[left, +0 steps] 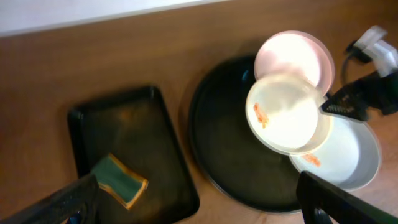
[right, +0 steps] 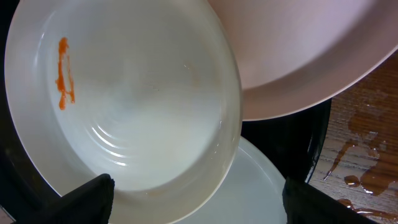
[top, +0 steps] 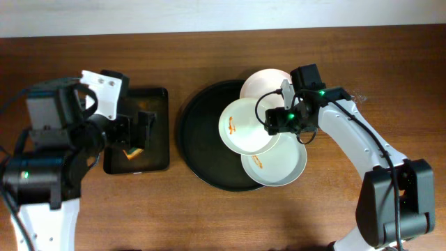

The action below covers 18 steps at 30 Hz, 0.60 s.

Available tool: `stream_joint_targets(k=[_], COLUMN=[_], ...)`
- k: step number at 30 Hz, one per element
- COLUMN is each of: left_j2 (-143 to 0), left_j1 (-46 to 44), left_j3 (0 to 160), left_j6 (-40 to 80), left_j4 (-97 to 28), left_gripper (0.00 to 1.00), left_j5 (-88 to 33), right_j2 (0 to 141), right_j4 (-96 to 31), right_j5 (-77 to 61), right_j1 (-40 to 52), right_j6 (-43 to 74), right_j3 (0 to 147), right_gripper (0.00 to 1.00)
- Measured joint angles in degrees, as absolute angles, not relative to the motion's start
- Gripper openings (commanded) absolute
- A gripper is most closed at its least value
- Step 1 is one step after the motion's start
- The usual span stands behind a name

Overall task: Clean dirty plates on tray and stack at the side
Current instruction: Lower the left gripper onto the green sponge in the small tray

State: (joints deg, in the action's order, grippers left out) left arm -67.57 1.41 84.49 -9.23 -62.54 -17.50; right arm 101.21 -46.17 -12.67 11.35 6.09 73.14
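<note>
Right gripper (right: 193, 200) fingers spread wide, nothing pinched, over middle white plate (top: 247, 125). Left gripper (top: 139, 129) spread too, above sponge (top: 134, 151) in rectangular tray (top: 155, 97). Middle plate overlaps far plate (top: 263, 84) and near plate (top: 279, 169) at right of matte black round tray (top: 198, 132). Glossy, shallow, orange smears on two. Looks like nothing cleaned or stacked yet.

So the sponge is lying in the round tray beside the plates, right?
No. The sponge lies in the rectangular tray, left of the round tray that holds the plates. The left wrist view shows it.
</note>
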Motion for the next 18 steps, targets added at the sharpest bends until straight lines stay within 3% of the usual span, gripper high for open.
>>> stream_joint_targets(k=[5, 7, 8, 9, 11, 12, 18], left_j2=[-75.2, -78.6, -80.7, -83.1, -87.3, -90.0, -99.6], left_j1=[1.3, 1.3, 1.3, 1.3, 1.2, 1.2, 1.3], left_j3=[83.9, 83.0, 82.8, 82.7, 82.0, 81.3, 77.9], left_j6=[6.8, 11.0, 12.3, 13.3, 15.2, 16.8, 21.7], left_j4=[-68.5, -68.1, -67.9, -67.6, -65.8, -64.8, -56.4], left_gripper=[0.99, 0.55, 0.51, 0.52, 0.64, 0.81, 0.83], left_j5=[-0.7, 2.7, 3.7, 4.5, 5.2, 5.5, 7.9], right_j2=[101.2, 101.2, 101.2, 101.2, 101.2, 101.2, 101.2], right_j4=[-46.1, -45.9, -46.0, -46.1, -46.2, -46.3, -46.2], right_j5=[-12.7, -12.8, -12.8, -12.8, -12.8, -12.8, -12.8], right_j1=[11.4, 11.4, 11.4, 11.4, 11.4, 11.4, 11.4], right_j6=[6.1, 6.2, 6.2, 6.2, 6.2, 6.2, 6.2], right_j3=[73.1, 73.1, 73.1, 73.1, 73.1, 73.1, 73.1], right_gripper=[1.00, 0.99, 0.99, 0.99, 0.99, 0.99, 0.99])
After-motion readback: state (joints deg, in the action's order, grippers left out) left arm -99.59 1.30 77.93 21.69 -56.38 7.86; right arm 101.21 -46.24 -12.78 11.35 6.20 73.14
